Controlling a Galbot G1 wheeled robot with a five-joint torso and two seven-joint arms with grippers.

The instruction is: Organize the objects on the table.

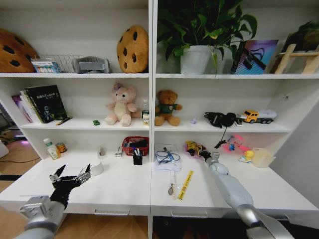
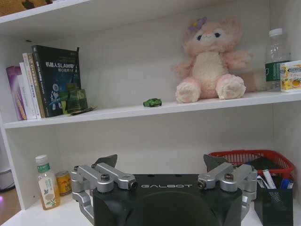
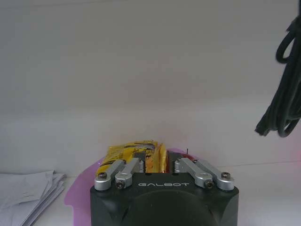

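We see our right end effector [image 1: 203, 154] reaching to the back of the glossy white surface [image 1: 124, 191], its metal fingers beside a crinkly yellow toy [image 3: 136, 155] there. Our left end effector [image 1: 70, 174] hovers over the surface's left part, fingers spread. The tiny green car [image 2: 152, 102] sits on the shelf beside the fluffy pink plush [image 2: 210, 61]; pens [image 1: 136, 152] stand in a black cup.

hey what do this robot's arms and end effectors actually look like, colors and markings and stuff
Both arms have smooth light grey casings with silver metal segments near the base. The left end effector and the right end effector each sit on a black housing printed GALBOT in pale letters, with silver aluminium finger links joined by dark screws. The left one's fingers end in dark angular tips. No loose cables show on either arm.
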